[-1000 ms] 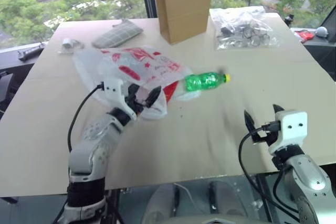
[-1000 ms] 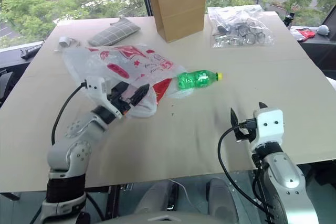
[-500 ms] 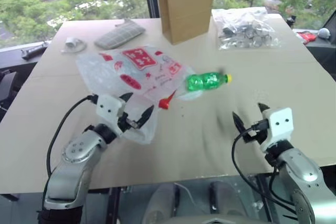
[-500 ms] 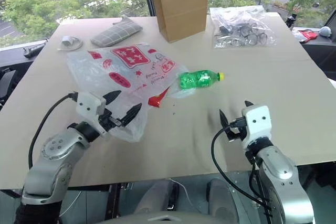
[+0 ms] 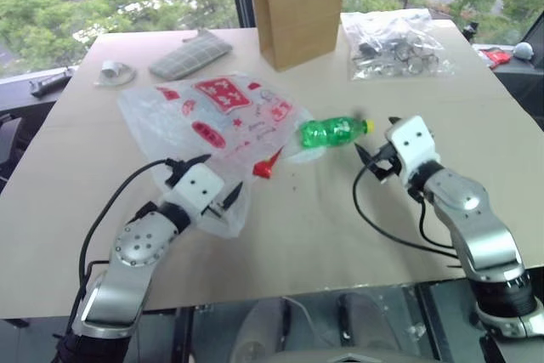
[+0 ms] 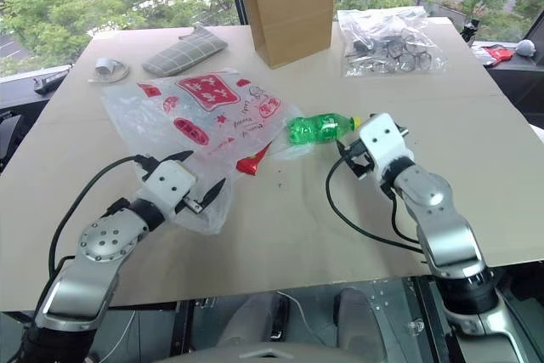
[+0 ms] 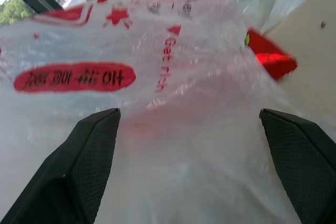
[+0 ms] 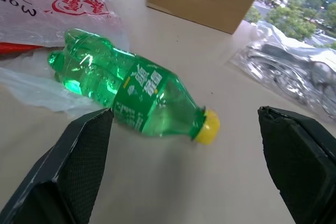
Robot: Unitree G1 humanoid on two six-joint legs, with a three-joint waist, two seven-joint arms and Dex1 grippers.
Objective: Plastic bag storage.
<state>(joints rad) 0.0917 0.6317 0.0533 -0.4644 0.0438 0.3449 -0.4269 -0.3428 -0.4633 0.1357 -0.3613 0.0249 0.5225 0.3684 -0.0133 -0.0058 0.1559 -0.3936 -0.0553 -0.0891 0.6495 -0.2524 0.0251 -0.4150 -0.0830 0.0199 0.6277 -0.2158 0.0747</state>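
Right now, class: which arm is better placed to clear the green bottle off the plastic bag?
Likely the right: its open pincer faces the green bottle; the left pincer is open at the plastic bag's near edge.

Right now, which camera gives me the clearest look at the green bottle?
The right wrist view: the green bottle lies on its side, label and yellow cap plain, between the right gripper's open fingers. The head views show it small beside the plastic bag. The left wrist view catches just a green bit past the bag.
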